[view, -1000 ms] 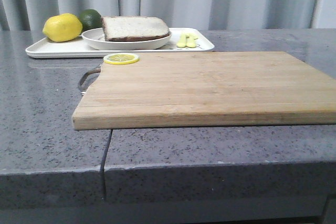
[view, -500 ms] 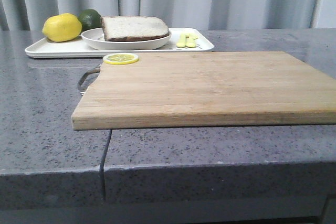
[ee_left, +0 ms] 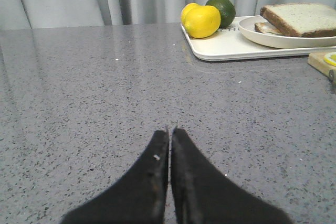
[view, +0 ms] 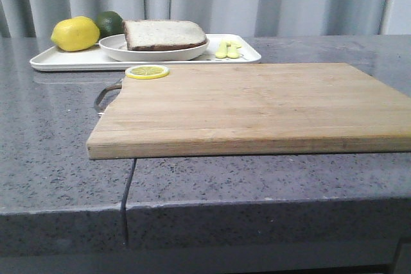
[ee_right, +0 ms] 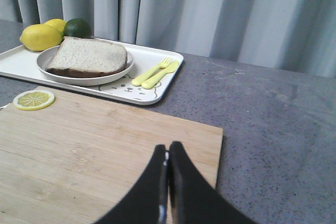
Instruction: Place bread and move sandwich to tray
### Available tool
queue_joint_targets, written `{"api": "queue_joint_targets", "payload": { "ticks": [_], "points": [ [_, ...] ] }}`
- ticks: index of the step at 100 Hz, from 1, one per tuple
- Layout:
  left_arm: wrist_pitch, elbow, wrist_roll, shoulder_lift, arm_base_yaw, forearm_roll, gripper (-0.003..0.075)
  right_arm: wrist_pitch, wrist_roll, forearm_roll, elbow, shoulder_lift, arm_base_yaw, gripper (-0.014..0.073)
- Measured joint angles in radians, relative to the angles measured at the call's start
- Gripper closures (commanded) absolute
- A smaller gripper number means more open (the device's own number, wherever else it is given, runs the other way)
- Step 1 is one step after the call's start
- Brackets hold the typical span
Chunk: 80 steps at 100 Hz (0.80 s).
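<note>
Both steps appear complete. Bread (view: 164,33) tops sandwich (ee_right: 86,56) on plate (view: 154,49), plate on tray (view: 64,61), far left. Cutting board (view: 257,104) bare except lemon slice (view: 147,72). Left gripper (ee_left: 169,129) and right gripper (ee_right: 167,153): fingers together, holding nothing, low over table.

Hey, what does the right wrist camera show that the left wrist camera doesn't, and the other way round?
Only the right wrist view shows the yellow fork and spoon, the bear drawing on the tray, most of the cutting board, and the shut right gripper.

Only the left wrist view shows the shut left gripper over bare countertop.

Both show the tray, lemons, lime, plate and bread.
</note>
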<state>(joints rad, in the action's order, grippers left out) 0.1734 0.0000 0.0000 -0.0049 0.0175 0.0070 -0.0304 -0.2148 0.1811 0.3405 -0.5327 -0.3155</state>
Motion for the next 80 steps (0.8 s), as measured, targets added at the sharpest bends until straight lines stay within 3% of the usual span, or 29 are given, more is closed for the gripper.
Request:
{"api": "queue_joint_targets", "payload": {
  "ticks": [44,80],
  "points": [
    [0.000,0.000,0.000,0.000,0.000,0.000,0.0740,-0.005,0.008,-0.026,-0.039,0.015,0.000,0.0663],
    [0.000,0.000,0.000,0.000,0.000,0.000,0.0740,-0.005,0.067,-0.117,-0.223,0.293,0.063,0.0663]
  ]
}}
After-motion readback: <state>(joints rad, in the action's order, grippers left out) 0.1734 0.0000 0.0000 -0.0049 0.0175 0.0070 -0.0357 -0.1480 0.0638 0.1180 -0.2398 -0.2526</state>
